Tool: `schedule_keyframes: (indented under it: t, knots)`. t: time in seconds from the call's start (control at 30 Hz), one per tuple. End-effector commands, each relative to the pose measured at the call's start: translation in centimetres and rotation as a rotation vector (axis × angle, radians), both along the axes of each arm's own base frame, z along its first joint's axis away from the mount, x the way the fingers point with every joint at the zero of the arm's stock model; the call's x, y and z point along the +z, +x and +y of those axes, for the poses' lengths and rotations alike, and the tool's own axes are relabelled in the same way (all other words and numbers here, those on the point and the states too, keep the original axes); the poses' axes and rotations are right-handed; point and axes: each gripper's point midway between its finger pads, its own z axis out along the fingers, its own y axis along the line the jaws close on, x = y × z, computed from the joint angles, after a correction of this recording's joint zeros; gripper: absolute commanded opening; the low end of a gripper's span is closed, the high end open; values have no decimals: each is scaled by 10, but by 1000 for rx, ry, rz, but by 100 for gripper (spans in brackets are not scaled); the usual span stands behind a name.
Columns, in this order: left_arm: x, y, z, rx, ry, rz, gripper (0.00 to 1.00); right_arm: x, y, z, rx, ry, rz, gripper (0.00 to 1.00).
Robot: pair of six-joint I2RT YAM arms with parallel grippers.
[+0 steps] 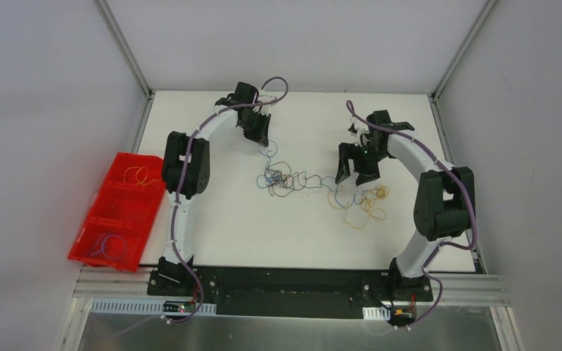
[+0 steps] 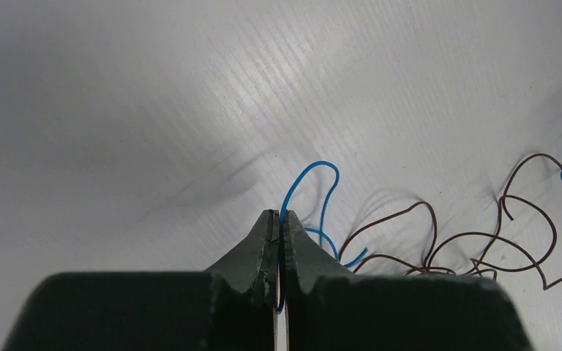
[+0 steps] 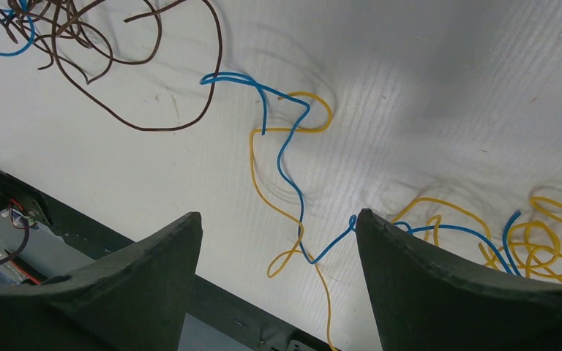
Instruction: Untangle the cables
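Pinched shut, left gripper [image 2: 278,245] clamps the blue cable [image 2: 319,164]. Right gripper [image 3: 276,219] gapes wide, empty, above the yellow cable [image 3: 252,157]. Mid-table, the brown cable [image 1: 276,179] is knotted with them; red bin [image 1: 121,199] seemingly holds sorted strands.

2 robot arms, left arm [image 1: 183,197] and right arm [image 1: 439,201], at 1 white table [image 1: 219,241]. Thin cables in 3 colours: blue cable [image 3: 289,157], dark brown cable [image 3: 221,51], yellow cable [image 3: 252,153] (strands per colour cannot be counted in the knot). 1 red bin [image 1: 94,207] at 9 o'clock holds 2 coils: yellow coil [image 1: 139,175], bluish coil [image 1: 110,245].
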Motion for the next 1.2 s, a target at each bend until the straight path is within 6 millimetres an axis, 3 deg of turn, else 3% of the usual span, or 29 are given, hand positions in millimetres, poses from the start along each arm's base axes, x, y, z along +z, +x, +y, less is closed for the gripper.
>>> schedule_keyframes:
  t: [0.0, 0.03, 0.07, 0.27, 0.37, 0.43, 0.6, 0.77, 0.83, 0.9, 1.03, 1.17]
  knots:
    - [77, 14, 7, -4, -2, -147, 0, 18, 8, 2, -8, 1, -48, 80]
    - [94, 15, 11, 0, 0, -177, 0, 18, 7, 1, -4, -4, -53, 80]
    - [125, 14, 25, 23, 18, -224, 0, 19, 6, 0, -5, -4, -58, 80]
    - [283, 7, 126, 185, 123, -503, 0, 22, -1, 2, -5, 13, -66, 80]
    - [337, -14, 173, 278, 155, -592, 0, 24, -3, 2, -1, 18, -71, 80]
    - [361, -34, 195, 325, 165, -632, 0, 26, -3, 1, 3, 16, -79, 80]
    - [396, -84, 262, 513, 223, -686, 0, 30, -3, 1, 12, 15, -89, 80]
    - [408, -134, 326, 710, 309, -672, 0, 35, -1, 3, 12, 28, -96, 80]
    - [393, -146, 327, 708, 277, -593, 0, 35, 0, 5, 12, 43, -98, 80]
    - [383, -155, 307, 669, 169, -529, 0, 37, 1, 13, 21, 80, -99, 80]
    - [401, -171, 231, 479, -213, -501, 0, 62, 1, 44, 120, 202, -157, 80]
    - [418, -172, 212, 477, -335, -486, 0, 99, 8, 83, 278, 281, -427, 84]
